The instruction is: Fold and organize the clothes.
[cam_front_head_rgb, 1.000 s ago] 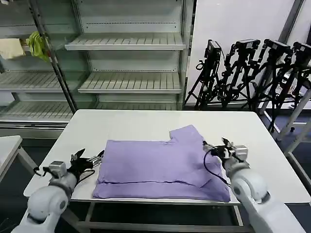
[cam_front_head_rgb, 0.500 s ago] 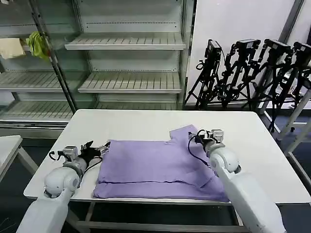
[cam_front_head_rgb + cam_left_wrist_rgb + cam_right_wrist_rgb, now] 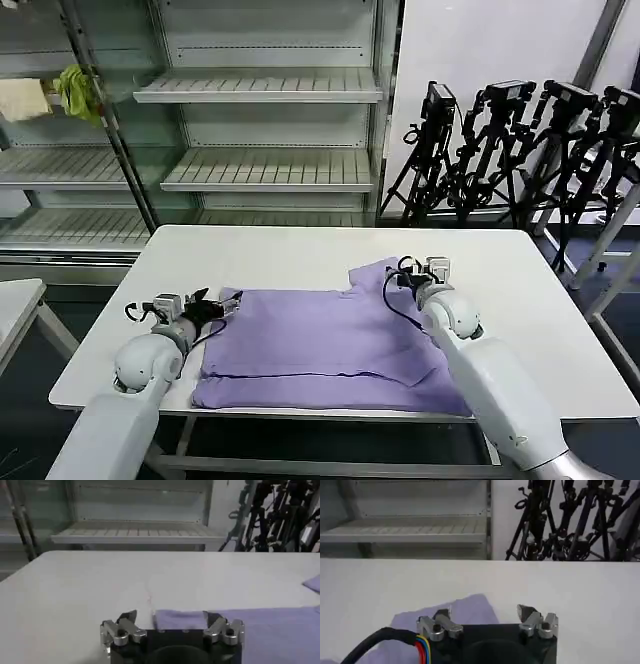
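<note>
The clothes are one lavender T-shirt (image 3: 320, 345), lying flat and partly folded on the white table (image 3: 280, 255), with a sleeve poking out at its far right. My left gripper (image 3: 215, 305) is at the shirt's far left corner. In the left wrist view that gripper (image 3: 170, 618) is open, and the shirt's corner (image 3: 180, 619) lies between the spread fingers. My right gripper (image 3: 410, 275) is over the far sleeve. It too stands open (image 3: 483, 613), one finger over the sleeve tip (image 3: 467, 609) and the other over bare table.
Metal shelving (image 3: 260, 90) stands behind the table, with a yellow-green cloth (image 3: 75, 90) and a cream cloth (image 3: 20, 98) hanging at its left. Black tripods (image 3: 520, 140) crowd the back right. A second small table (image 3: 15, 300) sits at the left.
Both arms have reached away from the table's near edge: the left gripper moved right to the shirt's far left corner, and the right gripper moved left and farther onto the sleeve.
</note>
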Robot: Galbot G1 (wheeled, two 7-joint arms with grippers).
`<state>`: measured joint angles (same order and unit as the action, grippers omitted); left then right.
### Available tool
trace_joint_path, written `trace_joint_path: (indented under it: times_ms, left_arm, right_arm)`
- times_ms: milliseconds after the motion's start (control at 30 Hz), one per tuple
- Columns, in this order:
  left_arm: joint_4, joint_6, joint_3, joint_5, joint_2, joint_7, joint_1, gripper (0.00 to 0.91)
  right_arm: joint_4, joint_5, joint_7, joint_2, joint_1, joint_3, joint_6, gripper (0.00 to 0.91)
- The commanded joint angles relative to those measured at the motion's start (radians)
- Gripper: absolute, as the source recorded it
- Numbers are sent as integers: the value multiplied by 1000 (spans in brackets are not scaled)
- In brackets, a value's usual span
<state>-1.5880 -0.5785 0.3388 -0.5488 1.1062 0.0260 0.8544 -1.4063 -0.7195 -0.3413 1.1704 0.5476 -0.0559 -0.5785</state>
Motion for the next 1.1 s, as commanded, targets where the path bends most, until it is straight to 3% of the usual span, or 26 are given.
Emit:
trace_joint_path:
  times_ms: [33,433,533,633,667,733,767,800,867,1000,1100]
  left_arm:
    - [24,1,-24,16,13,-3,-21,796]
    - [15,1,-28,26,20,-9,-8,645]
    - [16,1,-26,27,19,-12,-8,584]
    - [18,1,-25,28,20,-14,-8,453]
    - [18,1,-25,28,21,-15,-8,373]
    - [16,1,-24,29,22,-16,-7,312]
    - [15,1,-24,29,22,-16,-7,262]
    - [14,1,-23,30,22,-16,-7,262]
    - [13,1,-23,30,21,-17,-6,252]
    - [13,2,-19,30,21,-17,-5,252]
    - [14,2,-19,32,22,-17,-4,252]
  right_arm:
    - [27,16,2,9,-2,8,1,907]
    - [-7,19,-4,-19,32,16,-1,907]
    - [-11,20,-4,-25,37,21,-1,846]
    - [-13,21,-3,-29,39,27,-1,725]
    - [-14,22,-3,-30,40,30,-1,655]
    - [-17,23,-3,-31,41,35,-1,595]
    - [-18,25,-3,-31,42,37,-1,484]
    - [-19,26,-2,-31,42,37,-1,433]
    - [-20,26,-2,-31,42,37,-1,232]
    - [-21,30,1,-32,44,37,-1,10]
    - [-22,35,6,-32,50,35,-1,0]
